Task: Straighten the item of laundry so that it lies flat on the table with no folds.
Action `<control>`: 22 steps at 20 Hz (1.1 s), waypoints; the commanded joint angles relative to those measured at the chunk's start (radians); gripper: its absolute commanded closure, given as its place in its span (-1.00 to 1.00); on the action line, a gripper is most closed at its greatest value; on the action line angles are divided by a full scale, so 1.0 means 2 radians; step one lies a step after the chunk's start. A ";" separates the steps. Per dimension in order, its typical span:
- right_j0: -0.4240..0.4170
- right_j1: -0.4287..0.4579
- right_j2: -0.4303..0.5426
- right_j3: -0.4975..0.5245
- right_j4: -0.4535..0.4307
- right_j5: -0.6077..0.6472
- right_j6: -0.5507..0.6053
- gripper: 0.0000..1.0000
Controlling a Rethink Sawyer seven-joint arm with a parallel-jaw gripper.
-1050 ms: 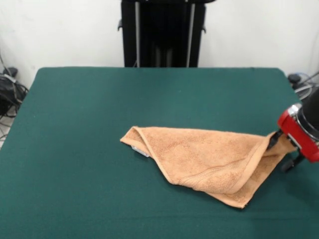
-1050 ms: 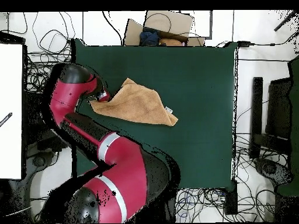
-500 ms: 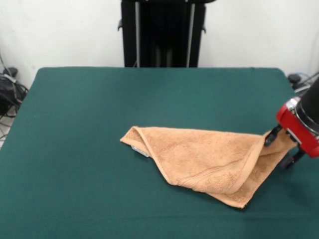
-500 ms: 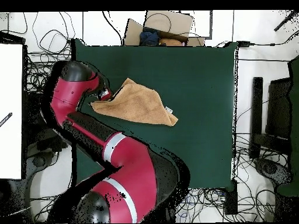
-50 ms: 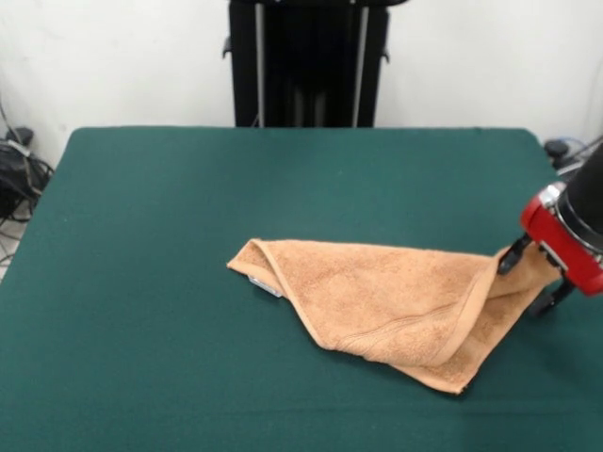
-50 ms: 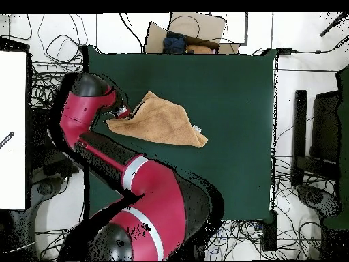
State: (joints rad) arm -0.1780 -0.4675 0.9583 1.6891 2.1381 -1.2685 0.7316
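Note:
The peach-orange item of laundry lies folded over itself on the dark green table, a small white tag showing at its left end. My gripper sits at the table's right side, open at the towel's right corner. One black finger shows above the cloth and another below it. In the overhead view the gripper is at the towel's left tip, near the left side of the table.
A black pedestal stands behind the table's far edge. In the overhead view a cardboard box lies just beyond the top edge, cables ring the table, and a white panel stands at the left.
The gripper has hardly moved and is still open at the towel's corner, holding nothing. The towel has stayed put.

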 commanded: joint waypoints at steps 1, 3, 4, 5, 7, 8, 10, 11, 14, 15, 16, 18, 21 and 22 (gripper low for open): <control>-0.007 0.004 0.023 0.037 0.010 -0.034 -0.096 -1.00; -0.010 0.000 0.029 0.031 0.019 -0.045 -0.105 -1.00; -0.011 -0.002 0.033 0.029 0.023 -0.051 -0.109 -1.00; -0.013 -0.003 0.036 0.026 0.028 -0.057 -0.112 -1.00; -0.016 -0.005 0.042 0.023 0.033 -0.065 -0.118 -1.00; -0.017 -0.007 0.045 0.022 0.036 -0.070 -0.120 -1.00; -0.020 -0.010 0.050 0.020 0.040 -0.079 -0.122 -1.00; -0.021 -0.010 0.053 0.019 0.042 -0.082 -0.124 -1.00; -0.025 -0.012 0.060 0.019 0.045 -0.091 -0.125 -1.00; -0.026 -0.012 0.062 0.020 0.045 -0.093 -0.125 -1.00; -0.027 -0.013 0.064 0.019 0.046 -0.096 -0.125 -1.00; -0.029 -0.014 0.069 0.019 0.047 -0.101 -0.124 -1.00; -0.032 -0.014 0.074 0.022 0.048 -0.105 -0.122 -1.00; -0.033 -0.014 0.076 0.022 0.048 -0.108 -0.122 -1.00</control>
State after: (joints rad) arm -0.2137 -0.4720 1.0704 1.6902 2.1387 -1.4019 0.6910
